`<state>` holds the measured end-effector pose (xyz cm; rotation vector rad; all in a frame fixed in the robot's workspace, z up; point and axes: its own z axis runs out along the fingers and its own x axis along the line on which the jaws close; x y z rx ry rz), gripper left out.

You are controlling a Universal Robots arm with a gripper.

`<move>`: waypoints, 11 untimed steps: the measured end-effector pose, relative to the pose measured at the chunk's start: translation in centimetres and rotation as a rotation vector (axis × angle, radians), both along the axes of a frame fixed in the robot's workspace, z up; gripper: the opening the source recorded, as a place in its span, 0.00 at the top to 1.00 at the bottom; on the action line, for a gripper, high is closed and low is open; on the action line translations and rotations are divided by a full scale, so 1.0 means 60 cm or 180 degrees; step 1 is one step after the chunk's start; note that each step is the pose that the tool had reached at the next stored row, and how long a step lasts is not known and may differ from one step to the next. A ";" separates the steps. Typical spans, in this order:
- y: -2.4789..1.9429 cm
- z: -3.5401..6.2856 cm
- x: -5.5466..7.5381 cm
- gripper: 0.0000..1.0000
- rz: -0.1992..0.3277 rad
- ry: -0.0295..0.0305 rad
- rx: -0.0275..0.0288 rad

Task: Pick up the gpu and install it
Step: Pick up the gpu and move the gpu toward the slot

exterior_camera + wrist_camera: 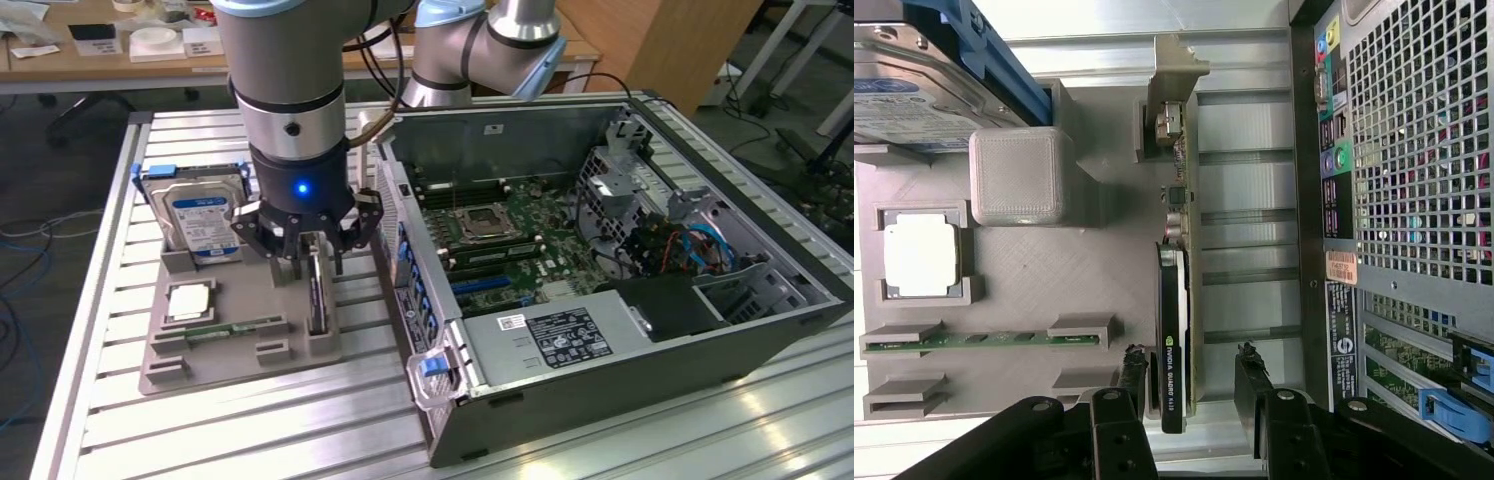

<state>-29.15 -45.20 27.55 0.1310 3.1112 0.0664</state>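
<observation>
Right, the claw [318, 268] hangs over the grey holder tray [240, 352], jaws wide, straddling the gpu [318, 305] and gripping nothing yet. The card stands on edge along the tray's side nearest the open computer case [601, 385]. To my eye a good grasp wants the fingers [1250, 372] square on the card's flat faces and centred, because one finger sits closer to the card than the other. The hard drive [200, 215] stands at the tray's far corner, and the processor chip [190, 300] and memory stick [220, 330] lie apart. The case wall is just beside, so room is tight on that side of the surface [267, 432].
</observation>
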 end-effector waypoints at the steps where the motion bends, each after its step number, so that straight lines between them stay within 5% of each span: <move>1: 0.0000 0.000 0.000 0.51 0.0000 0.0000 0.0000; 11: 0.0000 -0.013 0.000 0.51 0.0000 0.0000 0.0000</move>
